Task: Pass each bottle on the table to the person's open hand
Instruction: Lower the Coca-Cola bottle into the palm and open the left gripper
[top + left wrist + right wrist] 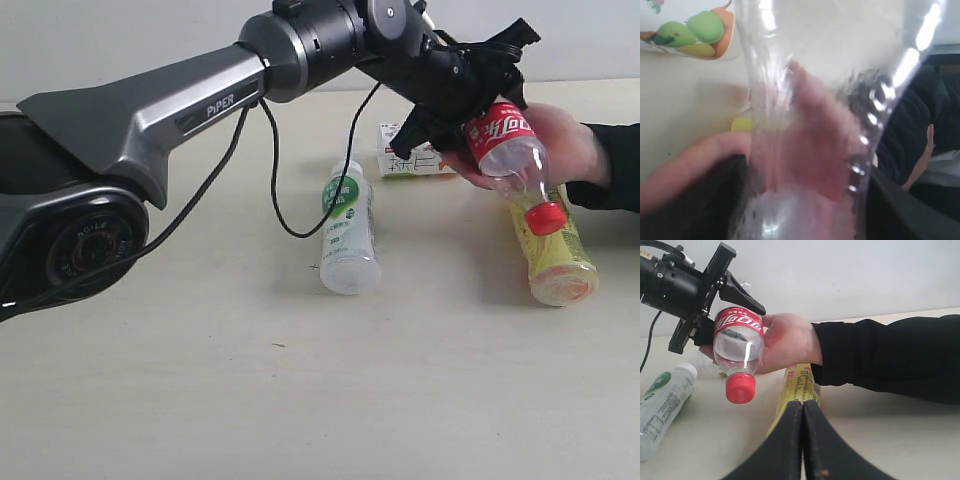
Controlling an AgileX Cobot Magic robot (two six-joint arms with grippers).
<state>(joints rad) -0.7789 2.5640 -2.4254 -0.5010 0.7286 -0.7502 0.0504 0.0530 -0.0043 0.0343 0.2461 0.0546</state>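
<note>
Nearest the exterior camera lay bare table [300,400]. Further in, the green-labelled bottle [348,230] lay on its side well to the left of the person's hand [565,145]. The yellow tea bottle [555,255] lay just in front of and below that hand. Both apparently awaited their turn. The right gripper [802,440] sat in front of the hand, its fingers pressed together and empty, likely parked out of the way. At the hand itself, the left gripper [478,115] was clamped around the base end of the cola bottle [510,150]. The cap tilted down, so the body lay against the open palm for the taking. Beyond, left of the hand, lay the fruit-labelled bottle [410,160].
</note>
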